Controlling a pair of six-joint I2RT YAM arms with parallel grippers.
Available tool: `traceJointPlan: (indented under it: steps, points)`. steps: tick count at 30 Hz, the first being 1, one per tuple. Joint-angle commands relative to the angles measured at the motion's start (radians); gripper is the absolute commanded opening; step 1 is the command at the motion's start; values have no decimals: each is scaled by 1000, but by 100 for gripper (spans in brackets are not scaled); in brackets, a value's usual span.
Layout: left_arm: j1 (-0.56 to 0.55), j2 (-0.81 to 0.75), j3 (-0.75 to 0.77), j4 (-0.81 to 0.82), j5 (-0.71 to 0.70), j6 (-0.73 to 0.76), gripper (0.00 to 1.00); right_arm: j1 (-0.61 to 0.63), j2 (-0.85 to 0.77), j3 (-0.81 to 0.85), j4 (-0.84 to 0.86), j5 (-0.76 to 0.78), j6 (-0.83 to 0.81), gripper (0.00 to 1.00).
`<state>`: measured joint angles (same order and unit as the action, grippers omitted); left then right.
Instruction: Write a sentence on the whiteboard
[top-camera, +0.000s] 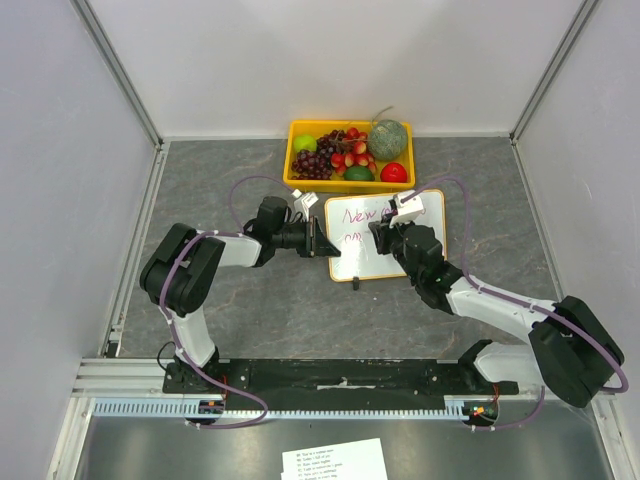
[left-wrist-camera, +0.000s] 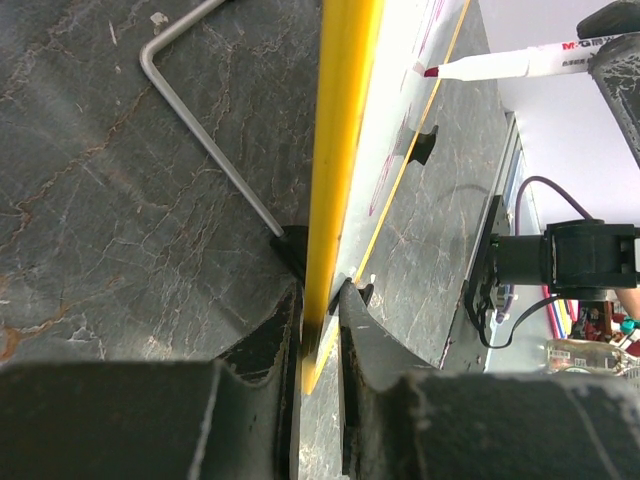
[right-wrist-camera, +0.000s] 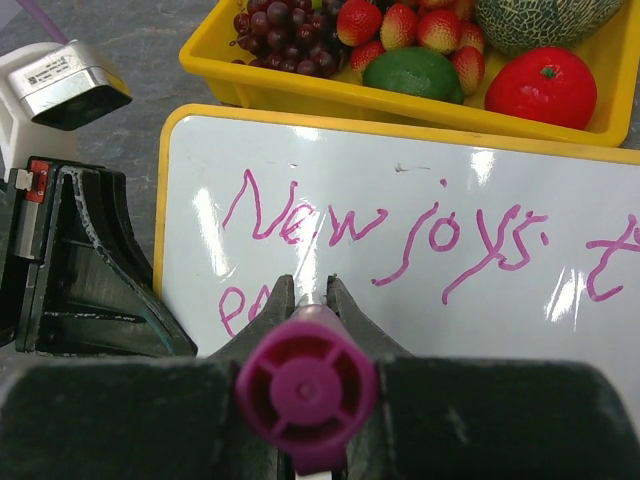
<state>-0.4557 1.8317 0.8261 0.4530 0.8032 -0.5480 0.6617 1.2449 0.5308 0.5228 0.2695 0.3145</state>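
Observation:
The whiteboard (top-camera: 385, 240) with its yellow-orange frame stands tilted in the middle of the table. Pink-purple lettering (right-wrist-camera: 380, 225) reads "New joys" on the top line, and a second line begins at the lower left (right-wrist-camera: 232, 305). My left gripper (top-camera: 322, 240) is shut on the whiteboard's left frame edge (left-wrist-camera: 335, 180). My right gripper (right-wrist-camera: 310, 290) is shut on a marker with a purple end cap (right-wrist-camera: 305, 390). The marker (left-wrist-camera: 500, 65) has a white barrel and its tip is at the board face near the second line. My right gripper (top-camera: 378, 238) is over the board's middle.
A yellow tray (top-camera: 300, 175) of fruit stands right behind the whiteboard. The board's wire stand (left-wrist-camera: 200, 130) rests on the dark stone-pattern table. A white printed paper sheet (top-camera: 335, 462) lies at the near edge. Grey walls close the sides and back.

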Motion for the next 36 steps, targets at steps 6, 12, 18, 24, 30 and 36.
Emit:
traceJointPlan:
  steps: [6, 12, 18, 24, 30, 36]
  points:
    - [3, 1, 21, -73, -61, 46, 2, 7, 10, 40, 75, 33, 8, 0]
    - [3, 6, 25, -76, -55, 48, 2, 6, 8, 44, 85, 57, 8, 0]
    - [2, 6, 30, -82, -55, 53, 2, 7, 31, 41, 118, 48, 8, 0]
    - [0, 9, 34, -88, -52, 57, 2, 7, 47, 41, 112, 53, 8, 0]
    - [-3, 12, 38, -93, -52, 59, 2, 7, 56, 38, 74, 70, 18, 0]
    - [-3, 14, 41, -97, -52, 63, 2, 7, 57, 26, 48, 50, 29, 0]
